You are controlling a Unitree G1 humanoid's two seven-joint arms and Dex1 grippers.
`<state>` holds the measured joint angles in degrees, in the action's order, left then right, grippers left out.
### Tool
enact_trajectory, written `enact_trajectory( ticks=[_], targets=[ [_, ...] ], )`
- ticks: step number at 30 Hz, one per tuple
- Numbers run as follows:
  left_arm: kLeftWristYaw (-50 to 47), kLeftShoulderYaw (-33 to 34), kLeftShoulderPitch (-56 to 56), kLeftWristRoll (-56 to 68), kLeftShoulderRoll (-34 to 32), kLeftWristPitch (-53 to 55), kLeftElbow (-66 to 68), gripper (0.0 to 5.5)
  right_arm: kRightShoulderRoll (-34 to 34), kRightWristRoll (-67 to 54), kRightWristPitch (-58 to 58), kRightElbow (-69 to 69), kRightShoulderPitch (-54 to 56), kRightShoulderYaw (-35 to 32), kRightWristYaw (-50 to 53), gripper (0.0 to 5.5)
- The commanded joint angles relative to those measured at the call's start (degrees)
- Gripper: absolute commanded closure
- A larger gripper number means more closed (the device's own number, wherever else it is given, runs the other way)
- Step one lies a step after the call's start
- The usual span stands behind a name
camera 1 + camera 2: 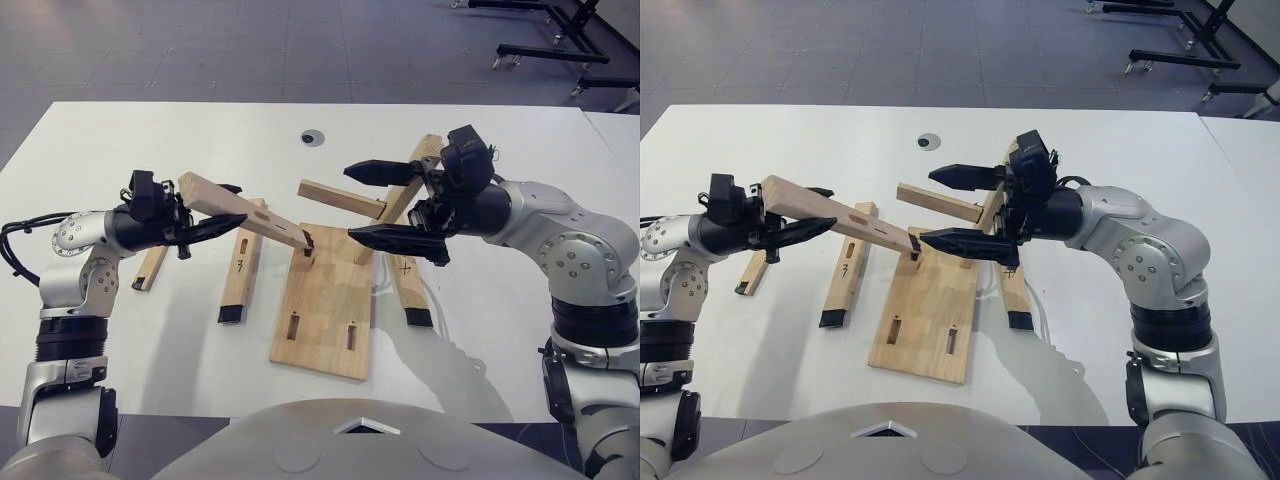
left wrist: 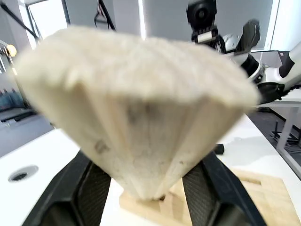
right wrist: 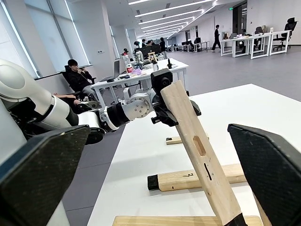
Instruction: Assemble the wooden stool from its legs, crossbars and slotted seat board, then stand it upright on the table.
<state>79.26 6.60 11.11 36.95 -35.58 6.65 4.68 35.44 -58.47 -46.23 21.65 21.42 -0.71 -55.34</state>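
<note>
**Stool parts on desk: one leg gripped, board flat**

1. Desk (image 1: 120, 150): white top, with a round cable port (image 1: 313, 137) near its far edge.
2. Seat board (image 1: 325, 310): lies flat at the middle of the desk, closer to the near edge. Two slots show at its near end.
3. Left end effector (image 1: 235, 203): clamped on the thick end of the held leg (image 1: 255, 222), one finger on each side.
4. Held leg: clear of the desk and slanting down to the seat board. Its black-capped tip meets the board's far left corner; whether it sits in a slot cannot be told.
5. Right end effector (image 1: 350, 203): fingers spread wide apart and holding nothing, over the board's far right corner.
6. Second leg (image 1: 240, 265): flat on the desk just left of the board, black cap toward the near edge.
7. Third leg (image 1: 410, 290): flat along the board's right side, black cap toward the near edge.
8. Short piece (image 1: 150, 268): on the desk near the left edge, partly hidden by the left arm.
9. Crossbar (image 1: 335, 197) and slanted bar (image 1: 425, 150): the slanted bar stands up from the board's far right corner, with the crossbar touching its side; whether they are joined cannot be told.
</note>
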Motion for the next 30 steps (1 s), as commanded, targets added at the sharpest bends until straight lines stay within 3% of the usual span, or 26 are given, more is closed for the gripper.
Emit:
enact_trajectory(
  ticks=[1, 7, 15, 24, 30],
  targets=[
    [2.1, -0.9, 1.9, -2.0, -3.3, 1.7, 0.4, 3.46, 0.0, 0.2, -0.4, 0.4, 1.4, -0.3, 0.3, 0.1],
    [4.2, -0.6, 5.2, -3.7, -5.7, 1.4, 2.8, 3.46, -0.4, -0.5, 0.3, 0.3, 3.7, -2.0, 1.3, 0.1],
    [9.2, -2.7, 9.3, -7.8, -9.0, -1.1, 5.8, 3.46, 1.2, -3.0, 2.7, -3.3, 9.3, -12.0, 4.2, 0.1],
    [9.8, -4.5, 15.7, -8.0, -7.2, -1.0, 6.2, 3.46, 0.6, 0.3, 5.3, -6.5, 10.0, -12.3, 5.3, 0.1],
    [9.7, -4.5, 16.8, -6.8, -7.0, 1.9, 4.9, 3.46, -1.5, 3.2, 8.4, -6.1, 3.4, -13.6, 8.4, 0.1]
  ],
)
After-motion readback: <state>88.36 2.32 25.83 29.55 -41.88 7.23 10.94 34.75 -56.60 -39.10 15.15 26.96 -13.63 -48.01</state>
